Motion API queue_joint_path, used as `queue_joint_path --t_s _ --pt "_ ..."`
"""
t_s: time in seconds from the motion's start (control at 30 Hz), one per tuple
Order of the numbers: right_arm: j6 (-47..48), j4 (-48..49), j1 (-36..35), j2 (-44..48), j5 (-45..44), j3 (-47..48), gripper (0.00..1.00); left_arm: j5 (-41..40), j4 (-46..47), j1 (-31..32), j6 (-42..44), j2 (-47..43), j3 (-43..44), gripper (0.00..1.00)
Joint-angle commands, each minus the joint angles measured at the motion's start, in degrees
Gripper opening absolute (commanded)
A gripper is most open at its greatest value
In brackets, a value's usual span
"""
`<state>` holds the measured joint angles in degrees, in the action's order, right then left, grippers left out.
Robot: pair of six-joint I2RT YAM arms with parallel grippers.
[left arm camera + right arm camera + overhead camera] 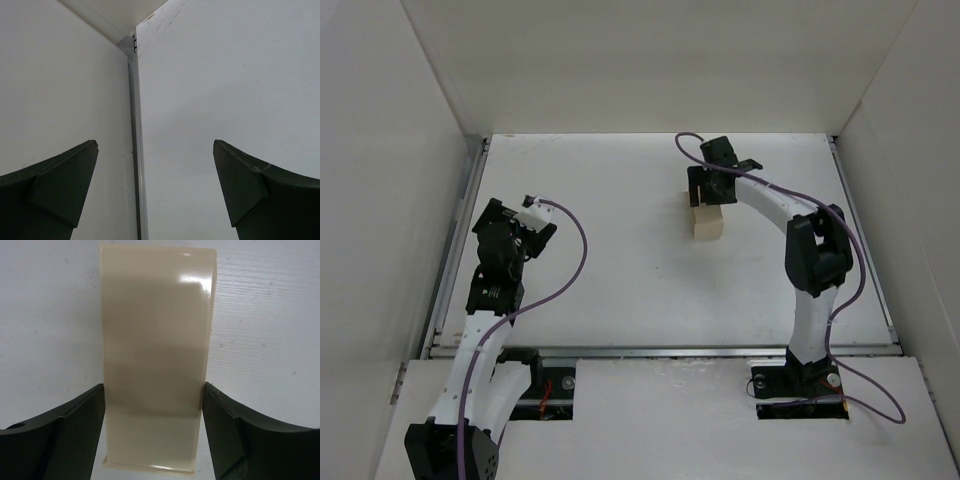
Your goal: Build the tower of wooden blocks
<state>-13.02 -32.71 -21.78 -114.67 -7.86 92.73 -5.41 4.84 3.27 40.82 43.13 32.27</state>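
The wood block tower is not in any view. A pale cream rectangular box stands on the white table, right of centre. My right gripper is over it. In the right wrist view the box fills the gap between the two dark fingers, and both touch its sides; the gripper is shut on it. My left gripper is at the left side of the table. In the left wrist view it is open and empty, with only table and wall between the fingers.
White walls enclose the table on the left, back and right. An aluminium rail runs along the foot of the left wall, close to my left gripper. Another rail borders the near edge.
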Motion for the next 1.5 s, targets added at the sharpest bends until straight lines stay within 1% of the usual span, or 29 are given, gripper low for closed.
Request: queue_joint_path --t_s 0.0,0.07,0.13,0.17,0.2,0.23,0.27,0.3,0.33,0.4,0.43,0.53,0.77,0.87,0.9,0.97,1.0,1.03,1.1,1.13,1.17,1.23,1.27,1.33,1.37,1.43,1.47 --pt "1.68 -0.77 -1.42 -0.02 -4.7 3.51 0.41 0.05 1.22 0.16 -0.83 -1.04 -0.1 1.0" --pt "2.2 -1.3 -2.21 0.5 -7.68 3.51 0.41 0.05 1.22 0.16 -0.83 -1.04 -0.1 1.0" --pt "2.21 -1.3 -4.14 2.25 -10.32 2.9 0.37 0.05 1.22 0.16 -0.83 -1.04 -0.1 1.0" --pt "2.21 -1.3 -4.93 2.26 -12.08 2.37 0.37 0.05 1.22 0.16 -0.83 -1.04 -0.1 1.0" --pt "2.21 -1.3 -5.9 3.04 -16.18 2.37 0.37 0.05 1.22 0.16 -0.83 -1.04 -0.1 1.0" --pt "2.21 -0.78 -8.17 3.05 -18.66 1.15 0.32 0.05 1.22 0.16 -0.83 -0.51 -0.1 1.0" --pt "2.21 -0.08 -9.41 3.75 -21.03 1.14 0.29 0.05 1.22 0.16 -0.83 -0.51 -0.1 1.0" --pt "2.21 -0.07 -10.55 3.75 -25.58 0.27 0.29 0.57 1.22 0.16 -0.83 -0.51 -0.1 1.0" --pt "2.21 0.45 -12.65 3.75 -27.54 -0.52 0.28 0.58 1.22 0.16 -0.83 -0.51 -0.1 1.0" --pt "2.21 0.45 -14.42 3.23 -31.06 -0.53 0.28 0.58 1.22 0.16 -0.83 -0.51 -0.1 1.0" --pt "2.21 0.45 -15.13 2.71 -34.47 -0.53 0.28 0.58 1.22 0.16 -0.83 -0.51 -0.1 1.0" --pt "2.21 -0.95 -17.59 0.42 -39.32 0.17 0.28 0.58 1.22 0.16 -0.3 -0.51 -0.1 1.0" --pt "3.96 -1.48 -19.44 -0.29 -42.85 1.31 0.28 0.58 1.22 0.16 -0.3 -0.51 -0.1 1.0" --pt "3.96 -0.26 -19.44 0.76 -42.86 1.31 0.27 0.58 1.22 0.16 -0.3 -0.51 -0.1 1.0" --pt "3.96 -0.25 -18.92 0.77 -40.24 1.31 0.26 0.58 1.22 0.16 -0.3 -0.51 -0.1 1.0" --pt "2.83 1.15 -16.64 3.56 -35.5 1.31 0.26 0.58 1.22 0.16 -0.3 -0.51 -0.1 1.0" --pt "2.21 2.2 -15.32 4.71 -28.08 0.44 0.26 0.58 1.22 0.16 -0.3 -0.51 -0.1 1.0" --pt "1.07 3.43 -12.35 5.85 -24.0 -0.35 0.26 0.58 1.22 0.16 -0.3 -0.51 -0.1 1.0" --pt "-0.07 8.26 -9.09 9.09 -15.13 -3.86 0.26 0.58 0.7 0.16 -0.3 -1.03 -0.1 1.0" --pt "-0.69 9.49 -7.5 9.81 -6.73 -5.0 0.26 0.58 0.7 0.16 -0.3 -1.04 -0.1 1.0" --pt "-0.7 10.46 -4.44 9.82 -2.9 -6.58 0.26 0.58 0.7 0.16 -0.3 -1.04 -0.1 1.0" --pt "-1.92 11.09 -1.79 10.43 6.48 -6.6 0.26 0.58 0.7 0.16 -0.3 -1.04 -0.1 1.0" --pt "-1.93 11.09 0.31 9.83 8.97 -7.38 0.26 0.58 0.7 0.16 -0.3 -1.04 -0.1 1.0" --pt "-1.93 11.78 2.26 9.21 13.81 -8.52 0.26 0.58 0.7 0.16 -0.3 -1.04 -0.1 1.0" --pt "-2.62 12.31 3.14 8.68 18.62 -9.14 0.26 0.58 0.7 0.16 -0.3 -1.04 -0.1 1.0" --pt "-3.41 14.94 5.86 8.15 23.74 -11.42 0.26 0.58 0.7 0.16 -0.83 -1.04 -0.1 1.0" --pt "-4.55 16.0 6.83 8.15 28.81 -12.3 0.26 0.58 0.7 0.16 -0.83 -1.04 -0.1 1.0"
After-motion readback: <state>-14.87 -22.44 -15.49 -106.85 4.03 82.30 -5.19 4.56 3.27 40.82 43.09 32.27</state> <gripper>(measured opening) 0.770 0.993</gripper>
